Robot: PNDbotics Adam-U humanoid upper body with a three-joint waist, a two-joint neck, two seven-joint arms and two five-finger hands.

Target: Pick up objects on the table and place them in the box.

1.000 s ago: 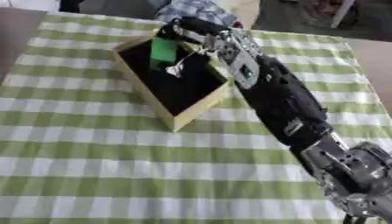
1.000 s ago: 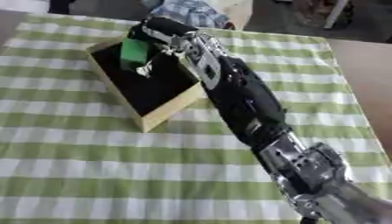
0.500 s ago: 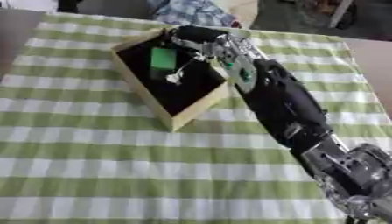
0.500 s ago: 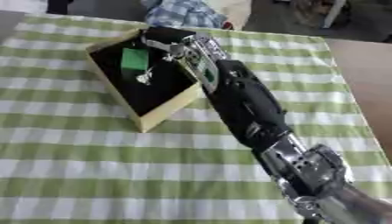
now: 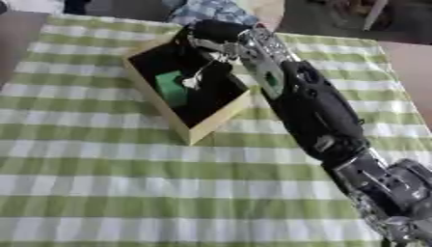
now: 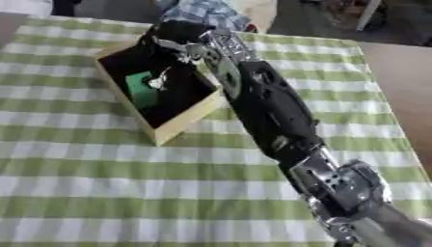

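Observation:
An open wooden box (image 5: 219, 121) with a dark inside stands askew on the green-and-white checked cloth, at the upper left of centre. A green block (image 5: 171, 87) lies on its floor, with the white tip of my right thumb right beside it. My right arm stretches from the lower right corner up across the table. Its right hand (image 5: 214, 36) hangs over the far part of the box. The dark fingers (image 6: 179, 47) reach nearly sideways over the box and stand beyond the green block without enclosing it. My left hand shows in neither view.
A blue-and-white patterned cloth bundle (image 5: 210, 10) lies just beyond the box at the table's far edge. Brown table top shows past the cloth's right edge. The checked cloth (image 5: 110, 193) stretches to the near left.
The green block has dropped from the hand's fingers near the box's far corner down to the box floor. The hand is still over the far part of the box.

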